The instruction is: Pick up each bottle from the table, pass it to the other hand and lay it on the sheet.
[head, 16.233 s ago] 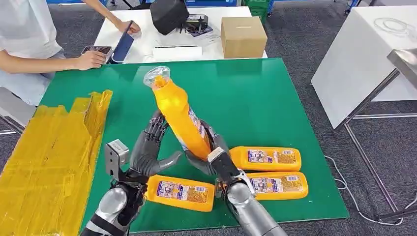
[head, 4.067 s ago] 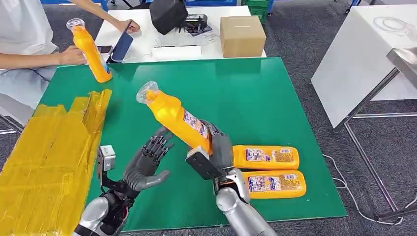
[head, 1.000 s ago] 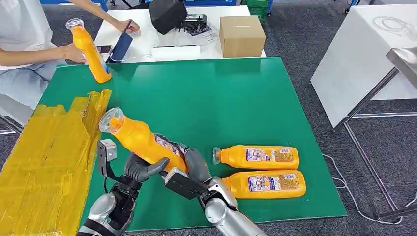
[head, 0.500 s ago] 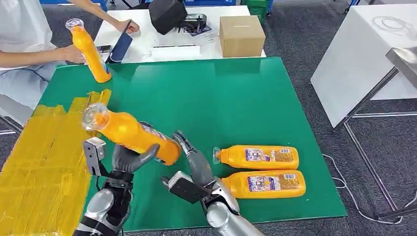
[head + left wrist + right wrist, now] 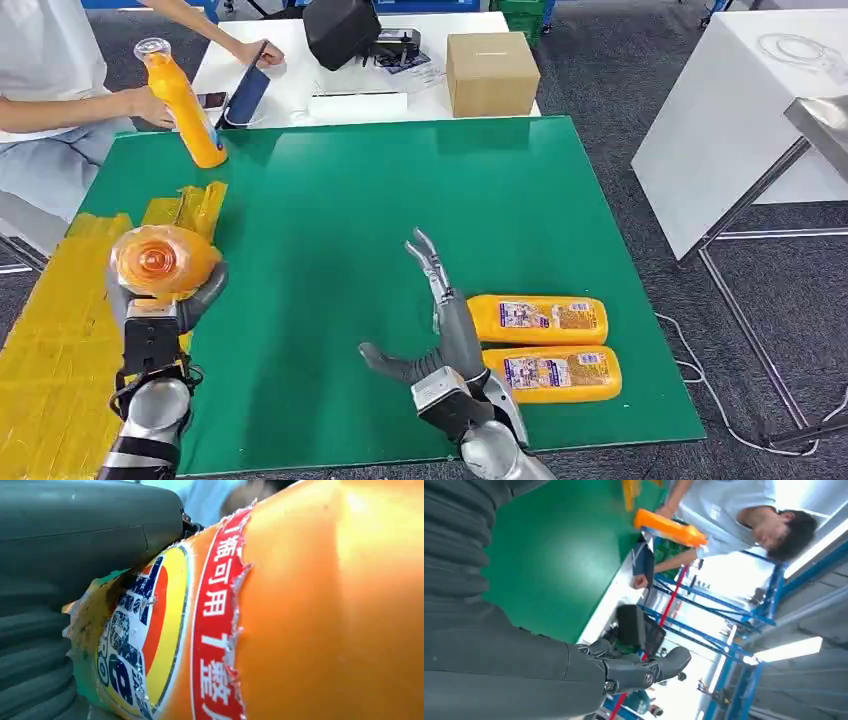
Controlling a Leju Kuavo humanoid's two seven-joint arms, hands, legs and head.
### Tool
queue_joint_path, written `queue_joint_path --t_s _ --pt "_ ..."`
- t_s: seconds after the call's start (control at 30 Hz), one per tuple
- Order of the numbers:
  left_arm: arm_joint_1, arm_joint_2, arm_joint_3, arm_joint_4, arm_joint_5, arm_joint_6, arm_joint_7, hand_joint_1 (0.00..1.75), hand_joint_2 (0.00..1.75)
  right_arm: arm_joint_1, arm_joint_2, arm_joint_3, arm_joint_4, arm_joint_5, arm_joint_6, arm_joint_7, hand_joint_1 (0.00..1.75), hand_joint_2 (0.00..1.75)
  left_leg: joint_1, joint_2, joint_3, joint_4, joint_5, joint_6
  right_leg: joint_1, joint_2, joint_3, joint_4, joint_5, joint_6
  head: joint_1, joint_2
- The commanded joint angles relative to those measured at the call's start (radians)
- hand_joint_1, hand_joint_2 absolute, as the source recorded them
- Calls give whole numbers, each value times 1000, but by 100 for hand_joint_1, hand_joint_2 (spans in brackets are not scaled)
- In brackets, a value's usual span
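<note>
My left hand (image 5: 165, 318) grips an orange bottle (image 5: 160, 262) above the yellow sheet (image 5: 55, 340), its clear cap facing the camera. Up close, the bottle's label (image 5: 165, 640) lies against the hand's grey cover (image 5: 60, 580). My right hand (image 5: 442, 320) is open and empty, fingers spread upward over the green table (image 5: 330, 200). It hovers just left of two orange bottles lying side by side, one farther (image 5: 540, 320) and one nearer (image 5: 558, 374). The right wrist view shows that hand's fingers (image 5: 649, 670) holding nothing.
A person at the far left corner has a hand behind another orange bottle (image 5: 184, 102) upright on the table; that same bottle (image 5: 669, 528) appears in the right wrist view. A cardboard box (image 5: 490, 72) and a black bag (image 5: 342, 30) stand on the white table behind.
My left hand has swung the bottle left, off the green table and over the yellow sheet, turning its cap toward the camera. The right hand has drawn right, fingers raised.
</note>
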Motion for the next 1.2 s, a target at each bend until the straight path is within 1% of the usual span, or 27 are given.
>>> queue_joint_path --t_s 0.03,0.07,0.13,0.17,0.2,0.23,0.27,0.33,0.37,0.4,0.5,0.53,0.57,0.6,0.63,0.67,0.7,0.73,0.77,0.87,0.9,0.93,1.07,1.1,1.13,1.2 --pt "5 -68 446 58 -671 51 -89 175 175 60 -105 -86 -154 4 -41 -10 0 175 0 2 5 -1 -2 1 1 1 5 -2 -1 -1 0 0" --pt "3 -66 486 65 -741 51 -104 175 175 67 -110 -92 -164 2 -44 -14 0 175 0 2 3 -1 -1 0 1 1 3 -2 0 -1 0 0" --pt "12 -30 495 103 -811 51 -79 175 175 74 -118 -101 -180 -5 -43 -19 0 175 1 3 6 -1 -2 1 1 2 6 -3 -1 -1 0 0" --pt "18 2 503 120 -853 51 -52 175 175 79 -121 -109 -191 -10 -42 -21 0 175 1 4 7 -1 -3 1 2 2 7 -3 -1 -1 0 0" --pt "21 17 501 130 -876 51 -33 175 175 81 -122 -112 -195 -12 -41 -21 0 175 1 6 9 -2 -3 1 1 3 8 -4 -1 -2 0 0" --pt "29 54 483 158 -890 51 6 175 175 85 -122 -118 -203 -16 -39 -23 0 175 1 5 9 -2 -3 1 2 3 8 -4 -1 -2 0 0" --pt "39 85 471 174 -911 51 31 175 175 89 -123 -124 -209 -17 -40 -24 0 175 0 4 4 -2 -1 0 0 3 3 -1 -1 -1 0 0" --pt "39 85 471 174 -911 51 31 175 175 89 -123 -124 -209 -17 -40 -24 0 175 0 2 3 -2 -1 0 0 1 2 -1 -1 -1 0 0" --pt "39 85 471 174 -911 51 31 175 175 89 -123 -124 -209 -17 -40 -24 0 175 1 4 8 -2 -3 0 1 1 7 -3 -2 -3 0 0" --pt "39 85 471 174 -911 51 31 175 175 89 -123 -124 -209 -17 -40 -24 0 175 0 1 2 -1 -1 0 0 0 1 -1 -1 -1 0 0" --pt "39 85 471 174 -911 51 31 175 175 89 -123 -124 -209 -17 -40 -24 0 175 1 1 4 -1 -2 0 1 0 4 -2 -1 -1 0 0" --pt "44 92 463 171 -941 51 55 175 175 90 -123 -125 -207 -18 -41 -24 0 175 0 0 3 -1 -1 0 0 0 2 -1 -1 -1 0 0" --pt "61 118 437 164 -982 51 101 175 175 90 -124 -126 -207 -21 -39 -26 0 175 1 0 4 -1 -2 1 1 -1 4 -2 -1 -1 0 0" --pt "71 133 429 162 -1007 51 121 175 175 91 -125 -127 -207 -23 -38 -26 0 175 0 1 2 -1 -1 0 0 1 1 -1 -1 -1 0 0" --pt "86 158 416 165 -1030 51 148 175 175 91 -126 -130 -207 -26 -37 -27 0 175 1 2 4 -1 -2 0 1 1 4 -2 -1 -1 0 0" --pt "101 198 384 187 -1032 51 194 175 175 92 -127 -133 -207 -29 -35 -28 0 175 0 2 3 -1 -1 0 0 1 2 -1 -1 -1 0 0" --pt "101 197 382 192 -1036 51 199 175 175 92 -126 -133 -206 -29 -35 -28 0 175 1 3 4 -1 -2 0 1 1 4 -2 -1 -2 0 0" --pt "108 212 367 199 -1029 51 217 175 175 90 -128 -132 -204 -28 -25 -24 0 175 0 2 3 -2 -1 0 0 1 3 -1 -1 -1 0 0" --pt "108 212 367 199 -1029 51 217 175 175 90 -128 -132 -204 -28 -25 -24 0 175 0 2 5 -2 -2 0 1 0 5 -2 -1 -2 0 0" --pt "108 212 367 199 -1029 51 217 175 175 90 -128 -132 -204 -28 -25 -24 0 175 0 0 3 -1 -1 0 1 -1 3 -1 -1 -2 0 0" --pt "105 204 374 241 -1043 51 218 175 175 90 -116 -142 -199 -28 -17 -26 0 175 0 0 2 -1 -1 0 0 -1 2 -1 -1 -1 0 0" --pt "96 237 321 280 -1033 51 263 175 175 87 -117 -140 -193 -30 -22 -27 0 175 0 -1 3 -1 -1 0 1 -1 3 -1 -1 -1 0 0" --pt "84 251 278 352 -1031 51 283 175 175 82 -112 -138 -187 -23 -18 -21 0 175 0 0 5 -3 -1 0 0 -2 5 -2 -1 -1 0 0" --pt "84 251 278 352 -1031 51 283 175 175 82 -112 -138 -187 -23 -18 -21 0 175 0 0 3 -2 0 0 0 -1 3 -1 -1 -1 0 0" --pt "84 251 278 352 -1031 51 283 175 175 82 -112 -138 -187 -23 -18 -21 0 175 1 0 5 -2 -1 0 1 -2 5 -2 -1 -2 0 0" --pt "65 272 226 426 -1000 50 300 175 175 78 -109 -138 -183 -17 -14 -17 0 175 -1 -1 2 -1 0 0 0 -1 2 -1 -1 -1 0 0"
